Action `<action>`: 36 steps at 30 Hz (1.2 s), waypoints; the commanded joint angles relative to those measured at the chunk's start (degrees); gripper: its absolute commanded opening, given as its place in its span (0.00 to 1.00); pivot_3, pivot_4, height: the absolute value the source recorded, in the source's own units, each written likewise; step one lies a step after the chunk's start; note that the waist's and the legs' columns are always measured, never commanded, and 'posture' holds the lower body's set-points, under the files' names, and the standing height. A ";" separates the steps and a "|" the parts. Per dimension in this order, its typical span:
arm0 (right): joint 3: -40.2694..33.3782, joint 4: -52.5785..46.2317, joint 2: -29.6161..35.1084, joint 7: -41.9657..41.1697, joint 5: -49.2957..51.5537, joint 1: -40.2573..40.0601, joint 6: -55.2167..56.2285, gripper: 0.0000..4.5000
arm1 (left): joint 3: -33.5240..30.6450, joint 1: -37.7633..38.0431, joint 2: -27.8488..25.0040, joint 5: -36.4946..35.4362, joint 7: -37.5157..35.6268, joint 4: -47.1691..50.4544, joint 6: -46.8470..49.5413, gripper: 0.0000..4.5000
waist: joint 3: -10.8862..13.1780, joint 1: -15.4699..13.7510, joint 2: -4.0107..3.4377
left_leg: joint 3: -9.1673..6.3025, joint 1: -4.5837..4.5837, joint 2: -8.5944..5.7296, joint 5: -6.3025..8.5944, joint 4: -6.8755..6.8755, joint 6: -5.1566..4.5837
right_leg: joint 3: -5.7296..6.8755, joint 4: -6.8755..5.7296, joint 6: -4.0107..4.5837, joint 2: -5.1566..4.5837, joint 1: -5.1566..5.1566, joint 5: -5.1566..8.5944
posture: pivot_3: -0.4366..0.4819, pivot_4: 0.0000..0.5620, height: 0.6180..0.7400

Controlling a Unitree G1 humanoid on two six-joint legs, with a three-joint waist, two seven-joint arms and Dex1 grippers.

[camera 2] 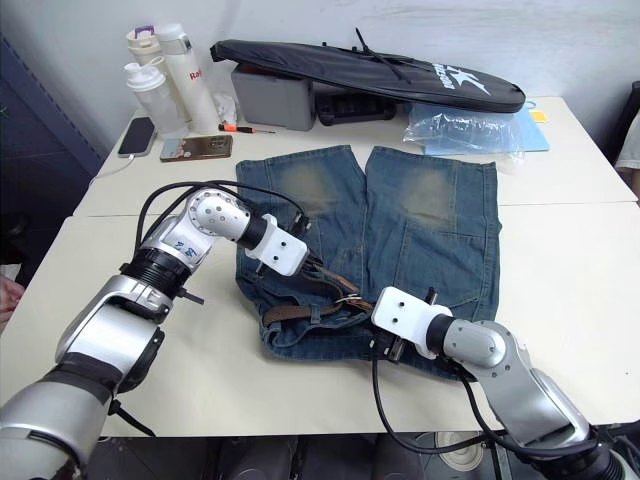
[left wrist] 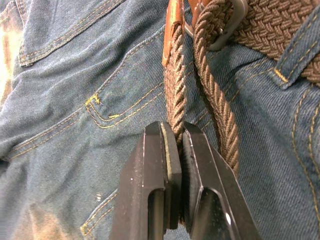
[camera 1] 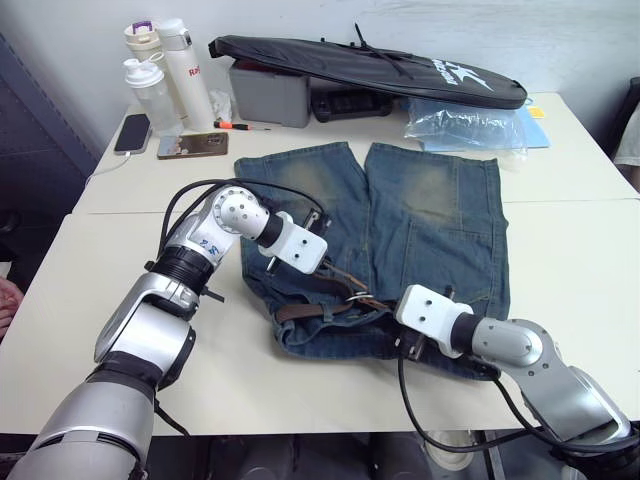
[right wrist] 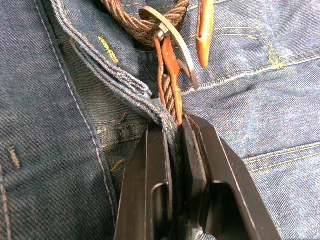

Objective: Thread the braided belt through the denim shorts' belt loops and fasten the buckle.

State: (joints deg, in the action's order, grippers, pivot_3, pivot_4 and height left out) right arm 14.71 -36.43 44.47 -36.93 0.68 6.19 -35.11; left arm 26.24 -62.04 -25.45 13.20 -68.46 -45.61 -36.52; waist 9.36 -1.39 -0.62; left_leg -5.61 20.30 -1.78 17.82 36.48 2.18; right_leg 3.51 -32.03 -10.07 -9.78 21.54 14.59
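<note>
Jaws pinching belt at the buckle

Left gripper jaws press on the braided belt; right gripper jaws pinch belt and waistband below the buckle, probably steadying it for fastening. Belt runs along the waist of the denim shorts, parallel to the desk front edge.

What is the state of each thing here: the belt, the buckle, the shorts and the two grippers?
braided belt: lies along the waistband, under a belt loop.
buckle: belt passes through it; whether fastened, unclear.
denim shorts: spread flat on the table.
left gripper: shut on the belt.
right gripper: shut on the belt and denim edge.
</note>
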 commanded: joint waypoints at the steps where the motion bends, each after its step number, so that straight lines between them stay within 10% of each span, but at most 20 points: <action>1: -0.86 -0.63 0.36 -0.07 -1.17 0.13 -0.14 0.03 | 0.57 -2.26 0.24 1.52 0.08 -0.55 -2.28 0.00 | 0.00 0.00 0.00 | 0.01 0.00 0.00 0.00 0.00 0.00 | 0.00 0.00 0.00 0.00 0.00 0.00 | 0.48 0.27 1.00; 19: -0.92 -1.07 -0.48 0.29 -1.93 1.09 -0.85 0.03 | 2.21 -4.03 4.05 1.62 -3.11 -2.94 -6.07 0.00 | 0.01 -0.01 0.02 | 0.01 0.00 0.00 0.00 0.00 -0.01 | 0.00 0.00 0.00 0.00 0.00 0.00 | 0.48 0.27 1.00; 36: -3.84 -2.59 -7.19 2.51 1.67 1.54 -6.62 0.03 | -0.07 7.83 3.06 -5.98 -9.95 19.55 18.00 0.00 | -0.02 0.11 -0.01 | -0.01 -0.02 0.04 -0.01 -0.04 -0.03 | -0.01 -0.04 0.01 0.04 0.01 0.00 | 0.48 0.27 1.00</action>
State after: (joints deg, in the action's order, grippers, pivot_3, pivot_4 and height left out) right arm 12.19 -37.06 38.04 -35.78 2.29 6.35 -41.83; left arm 25.85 -54.59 -24.25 10.38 -76.98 -30.74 -19.73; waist 9.34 -1.27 -0.64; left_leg -5.62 20.28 -1.74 17.81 36.45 2.15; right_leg 3.50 -32.07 -10.06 -9.74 21.55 14.59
